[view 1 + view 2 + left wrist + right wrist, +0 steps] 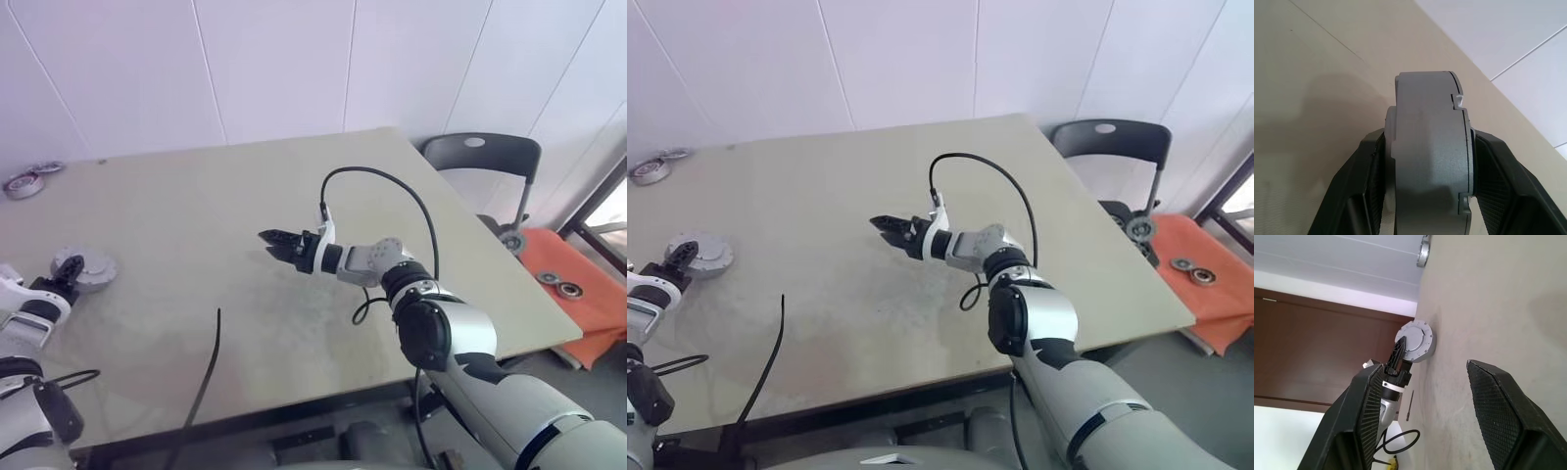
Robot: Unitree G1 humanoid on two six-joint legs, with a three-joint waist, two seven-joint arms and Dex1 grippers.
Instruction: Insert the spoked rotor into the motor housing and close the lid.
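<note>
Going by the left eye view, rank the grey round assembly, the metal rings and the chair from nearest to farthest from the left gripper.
1. Grey round assembly, clamped in the left gripper.
2. Metal rings, at the table's far left corner.
3. Chair, beyond the table's far right corner.

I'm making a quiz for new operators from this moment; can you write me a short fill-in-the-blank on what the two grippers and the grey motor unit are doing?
1. The left gripper is shut on the round grey ____.
2. The motor housing is held over the beige ____.
3. The right gripper hangs over the table with its fingers ____ and nothing between them.
4. The dark chair stands at the table's ____ side.

Missing words: motor housing; table; open; right
</note>
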